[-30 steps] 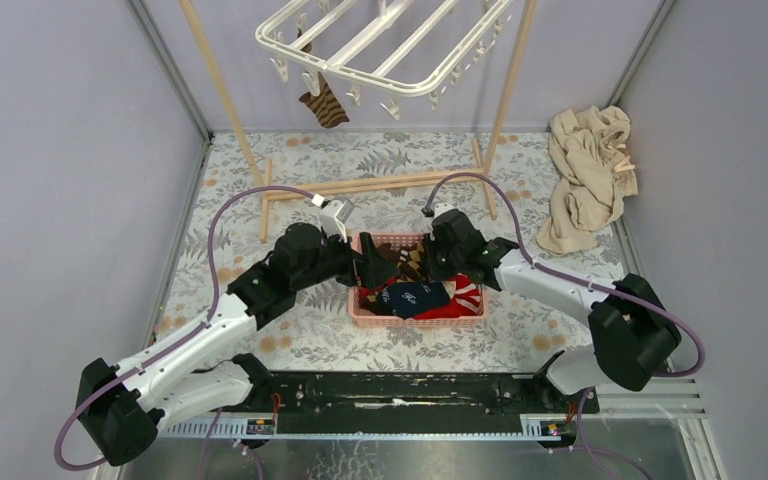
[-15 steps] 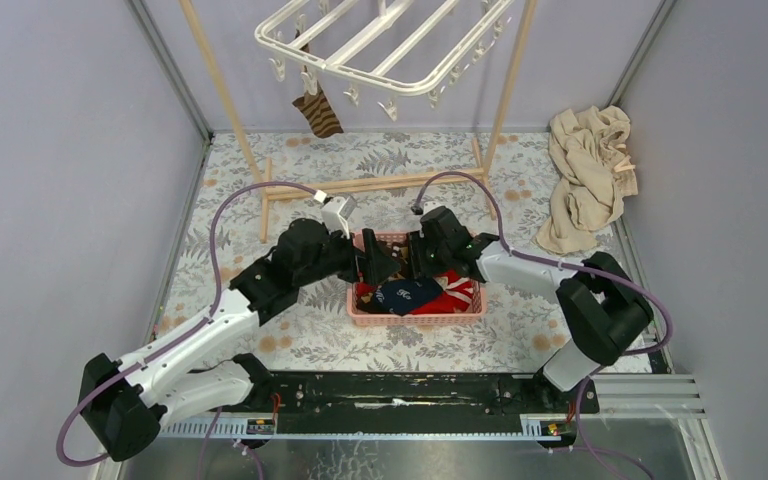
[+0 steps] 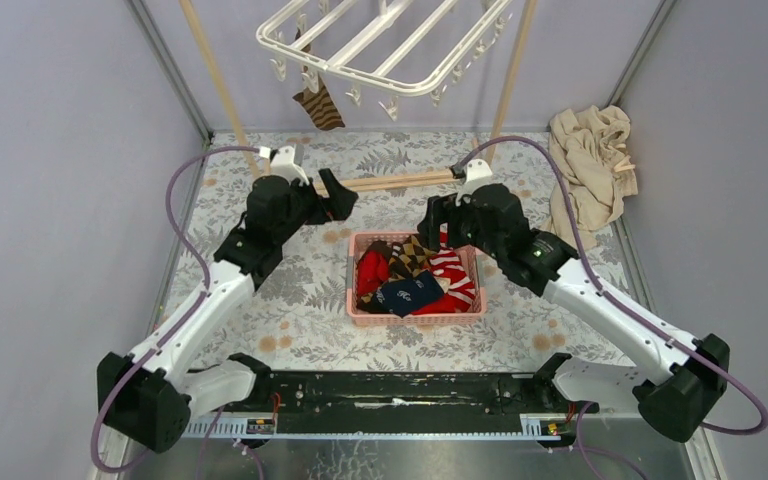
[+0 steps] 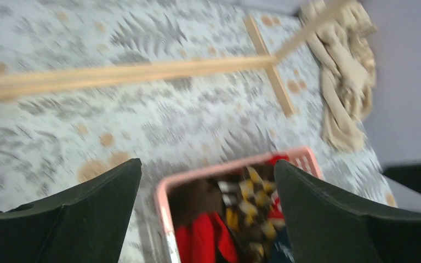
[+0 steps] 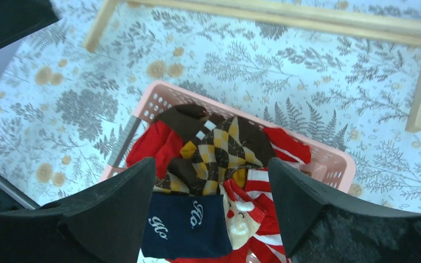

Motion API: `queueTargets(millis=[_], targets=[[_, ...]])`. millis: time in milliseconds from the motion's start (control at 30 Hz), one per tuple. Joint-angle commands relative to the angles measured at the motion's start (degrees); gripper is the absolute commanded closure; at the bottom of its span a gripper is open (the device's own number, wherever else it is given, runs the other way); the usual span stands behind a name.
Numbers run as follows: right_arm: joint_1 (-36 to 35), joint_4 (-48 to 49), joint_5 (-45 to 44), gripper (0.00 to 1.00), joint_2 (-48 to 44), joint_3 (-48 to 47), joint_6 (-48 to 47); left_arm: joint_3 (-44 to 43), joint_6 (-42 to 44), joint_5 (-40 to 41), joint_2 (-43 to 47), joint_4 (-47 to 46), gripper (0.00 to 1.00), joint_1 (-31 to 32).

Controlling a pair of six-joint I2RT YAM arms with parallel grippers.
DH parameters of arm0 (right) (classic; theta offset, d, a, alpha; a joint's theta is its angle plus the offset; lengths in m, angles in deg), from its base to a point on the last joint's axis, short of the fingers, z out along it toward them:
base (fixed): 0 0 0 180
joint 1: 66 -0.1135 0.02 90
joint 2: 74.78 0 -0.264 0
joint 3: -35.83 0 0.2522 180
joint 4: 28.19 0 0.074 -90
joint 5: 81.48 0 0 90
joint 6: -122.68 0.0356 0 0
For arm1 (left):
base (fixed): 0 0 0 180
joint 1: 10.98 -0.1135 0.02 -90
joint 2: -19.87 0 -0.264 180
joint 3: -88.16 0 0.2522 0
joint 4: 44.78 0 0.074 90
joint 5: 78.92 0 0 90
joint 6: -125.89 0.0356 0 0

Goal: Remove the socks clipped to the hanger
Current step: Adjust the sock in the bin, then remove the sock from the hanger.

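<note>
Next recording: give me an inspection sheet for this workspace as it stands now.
Surface: table, floral cover, flat.
Job's things: hanger overhead, one striped sock clipped to it; basket holds several socks.
Clutter: beige cloth heaped at far right.
Tools: left tool and right tool open, empty, near basket.
Cables: purple cables looping off both arms, snagging nothing.
Surroundings: wooden frame, grey walls.
</note>
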State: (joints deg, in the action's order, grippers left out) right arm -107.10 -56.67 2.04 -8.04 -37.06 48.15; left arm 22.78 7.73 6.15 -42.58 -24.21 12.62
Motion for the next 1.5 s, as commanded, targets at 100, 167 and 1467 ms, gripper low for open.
queueTargets(millis=[100,167,1467], targets=[[0.13,2.59,-1.26,0.18,-3.35,-1.58,-0.01,-2.58,8.2,10.93,-12.94,-29.21,0.02,-1.18],[0.21,3.16,-0.47,0.17,-4.22,-0.72,0.8,-3.41,10.55,12.24,-17.18,-36.08,0.02,-1.1],[6.83,8.19,16.65,0.13,-4.37,8.69,2.38,-31.26,35.12,32.34,-60.15,-66.97,0.02,-7.48]])
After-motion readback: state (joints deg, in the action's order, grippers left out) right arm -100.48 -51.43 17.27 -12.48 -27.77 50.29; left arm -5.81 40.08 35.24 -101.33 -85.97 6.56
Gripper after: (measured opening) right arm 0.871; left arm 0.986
